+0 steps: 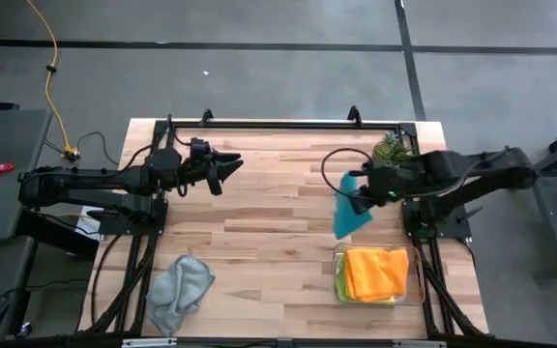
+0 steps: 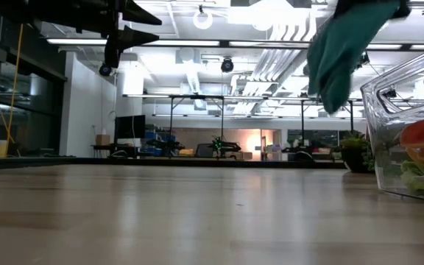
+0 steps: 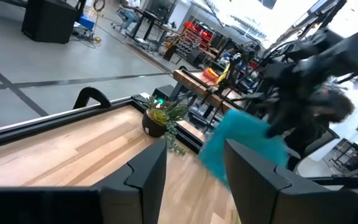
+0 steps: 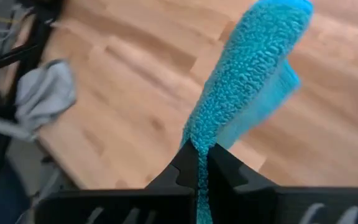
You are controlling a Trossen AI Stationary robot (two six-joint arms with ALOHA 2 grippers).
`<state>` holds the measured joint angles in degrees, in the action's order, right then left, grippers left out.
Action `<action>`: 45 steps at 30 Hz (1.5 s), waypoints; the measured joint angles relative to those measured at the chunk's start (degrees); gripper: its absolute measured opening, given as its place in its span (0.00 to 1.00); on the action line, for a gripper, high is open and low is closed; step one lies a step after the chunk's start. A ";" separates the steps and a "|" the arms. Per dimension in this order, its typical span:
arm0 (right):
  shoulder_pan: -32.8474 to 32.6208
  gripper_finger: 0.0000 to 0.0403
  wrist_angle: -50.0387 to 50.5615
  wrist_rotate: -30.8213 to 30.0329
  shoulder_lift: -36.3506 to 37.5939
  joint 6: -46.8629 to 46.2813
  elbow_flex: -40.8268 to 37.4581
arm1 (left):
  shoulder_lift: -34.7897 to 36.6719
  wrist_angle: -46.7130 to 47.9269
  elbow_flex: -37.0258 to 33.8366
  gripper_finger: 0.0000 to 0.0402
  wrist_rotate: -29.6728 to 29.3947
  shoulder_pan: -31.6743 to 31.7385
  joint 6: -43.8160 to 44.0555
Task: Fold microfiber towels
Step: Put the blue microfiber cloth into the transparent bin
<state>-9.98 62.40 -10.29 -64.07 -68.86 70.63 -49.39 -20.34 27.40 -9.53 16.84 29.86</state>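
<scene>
The right gripper has its two fingers pressed together on an edge of the teal towel, pinching the cloth so that it hangs free in the air above the wooden table, near the table's right side and just beside the small potted plant. Holding it by one edge lets the towel drape down under its own weight, which probably serves to shake it out flat. Below it in the high view stands the clear plastic tray, where the orange towel lies folded on top of a lime green towel; that stack suggests the tray is where finished towels go. The grey towel lies crumpled at the table's front left corner, not yet folded. The left gripper waits over the table's left rear part with its fingers spread and nothing between them, taking no part in handling the hanging cloth.
</scene>
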 joint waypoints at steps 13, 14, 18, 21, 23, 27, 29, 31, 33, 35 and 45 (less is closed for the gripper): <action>-27.12 0.00 6.88 2.39 -0.70 -24.62 11.00 | 0.00 0.07 0.00 0.37 -0.15 0.00 0.14; -29.17 0.00 6.88 2.10 -1.21 -27.16 11.00 | 0.00 0.08 0.00 0.37 -0.16 0.00 0.14; -35.43 0.00 6.55 -0.20 -4.41 -35.28 11.00 | 0.00 0.08 0.00 0.37 -0.29 0.00 0.13; -37.67 0.00 6.49 -2.90 -7.25 -38.94 11.00 | 0.00 0.09 0.00 0.37 -1.20 0.00 0.07; -38.16 0.00 6.43 -5.17 -9.10 -40.78 11.00 | 0.00 0.09 0.00 0.37 -1.98 0.00 0.10; -37.90 0.00 6.34 -8.86 -11.94 -41.86 11.00 | 0.00 0.09 0.00 0.37 -2.76 0.00 0.10; -37.64 0.00 6.27 -9.69 -13.23 -42.16 11.00 | 0.00 0.09 0.00 0.37 -2.75 0.00 0.12; -37.59 0.00 6.29 -10.50 -14.37 -42.22 11.00 | 0.00 0.12 0.00 0.37 -2.54 0.00 0.12; -37.59 0.00 6.91 -11.24 -15.73 -43.54 11.04 | 0.00 0.24 0.00 0.37 -2.22 0.00 0.12; -37.59 0.00 8.53 -11.29 -17.33 -45.84 11.04 | 0.00 0.50 0.00 0.37 -2.14 0.00 0.14; -37.59 0.00 12.98 -4.42 -23.74 -50.87 11.04 | 0.00 2.84 0.02 0.37 -2.06 0.00 1.48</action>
<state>-47.57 75.38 -14.70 -87.81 -119.73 81.67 -49.39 -17.50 27.42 -11.59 16.84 31.33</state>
